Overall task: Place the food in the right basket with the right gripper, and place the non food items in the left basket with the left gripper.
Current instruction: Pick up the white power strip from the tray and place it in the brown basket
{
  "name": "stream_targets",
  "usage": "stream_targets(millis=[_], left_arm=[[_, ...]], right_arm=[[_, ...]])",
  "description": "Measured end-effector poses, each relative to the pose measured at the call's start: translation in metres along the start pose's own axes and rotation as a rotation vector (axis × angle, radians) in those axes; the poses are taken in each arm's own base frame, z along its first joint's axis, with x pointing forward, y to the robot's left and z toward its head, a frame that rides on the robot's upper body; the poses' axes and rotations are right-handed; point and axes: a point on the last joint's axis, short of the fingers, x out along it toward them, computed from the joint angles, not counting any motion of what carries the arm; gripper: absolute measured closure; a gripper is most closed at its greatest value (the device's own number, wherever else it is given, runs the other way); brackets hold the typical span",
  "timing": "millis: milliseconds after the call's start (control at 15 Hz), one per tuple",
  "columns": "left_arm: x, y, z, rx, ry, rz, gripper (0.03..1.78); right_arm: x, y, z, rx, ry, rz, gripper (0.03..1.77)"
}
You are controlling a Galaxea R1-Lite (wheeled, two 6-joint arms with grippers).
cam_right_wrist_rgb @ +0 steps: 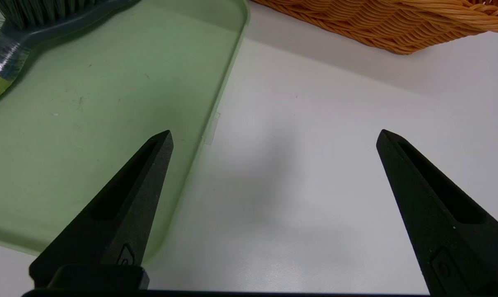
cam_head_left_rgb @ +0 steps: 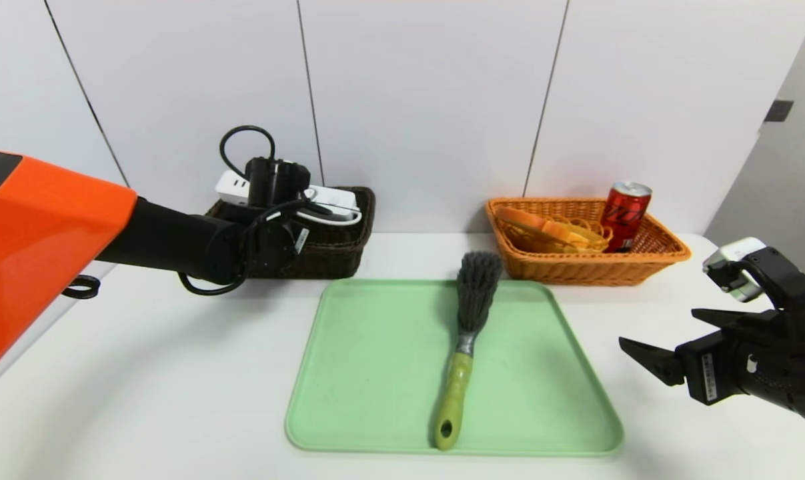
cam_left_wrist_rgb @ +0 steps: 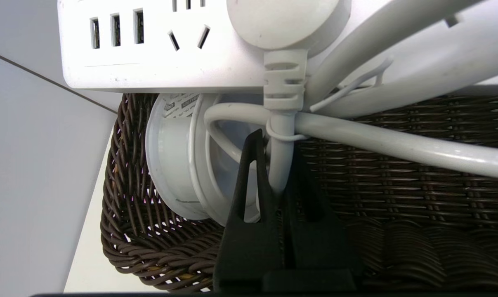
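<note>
Left pincer [cam_left_wrist_rgb: 277,165] inside left basket rim [cam_head_left_rgb: 367,213]

On the white table [cam_head_left_rgb: 175,400], seen from the head camera, a green tray [cam_head_left_rgb: 375,373] lies flat at about six o'clock. The dark brown basket [cam_head_left_rgb: 335,260] sits at eleven o'clock, beyond the tray's far left corner. The orange wicker basket [cam_head_left_rgb: 575,272] sits at one o'clock, just beyond the tray's far edge.

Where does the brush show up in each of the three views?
Head view: the brush lies on the green tray, bristles toward the baskets.
Left wrist view: not in it.
Right wrist view: cut off at the upper left corner, on the tray.
Landmark shared by head and right wrist views: the orange basket.
</note>
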Motion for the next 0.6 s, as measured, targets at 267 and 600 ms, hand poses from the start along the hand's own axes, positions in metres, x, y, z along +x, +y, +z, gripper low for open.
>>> stream_targets(millis=[267, 600], left_arm=[[-0.0019, 0.0008, 0.0001, 0.002, 0.0, -0.002, 1.72], [-0.0053, 0.0022, 0.0001, -0.009, -0.002, -0.003, 0.99]], right_arm=[[-0.0003, 0.0, -0.0002, 0.0, 0.0, 0.0, 0.1], [-0.0009, 0.0, -0.0005, 0.0, -0.002, 0.0, 0.09]])
